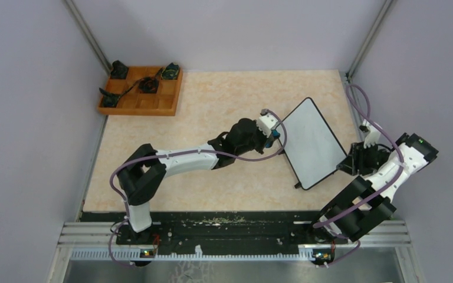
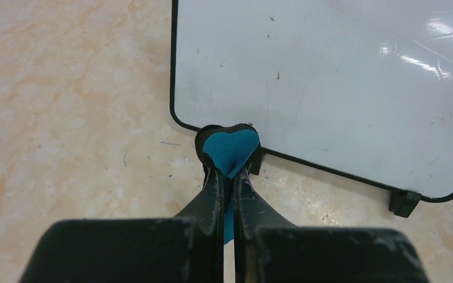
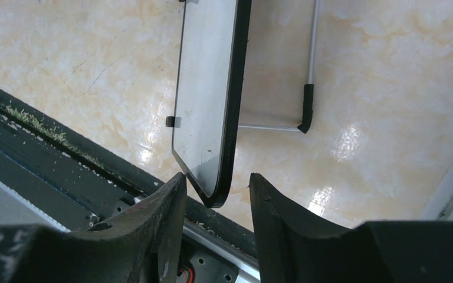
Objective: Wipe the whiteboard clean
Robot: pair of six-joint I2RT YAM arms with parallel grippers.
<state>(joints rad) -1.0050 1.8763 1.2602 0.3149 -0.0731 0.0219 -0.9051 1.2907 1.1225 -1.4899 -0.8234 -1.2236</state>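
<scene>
The whiteboard (image 1: 312,144) stands tilted on the table at the right, white with a thin black frame. Its face (image 2: 330,76) shows only a few small dark specks and no writing. My left gripper (image 1: 275,134) is shut on a small blue eraser (image 2: 230,150), which sits at the board's lower left corner by a black foot. My right gripper (image 1: 343,168) is open. In the right wrist view its fingers straddle the board's near corner (image 3: 215,194), with gaps on both sides.
A wooden tray (image 1: 138,111) with several small black objects stands at the back left. A black rail (image 1: 230,227) runs along the near table edge. The board's metal stand leg (image 3: 309,71) rests on the table behind it. Walls close in on both sides.
</scene>
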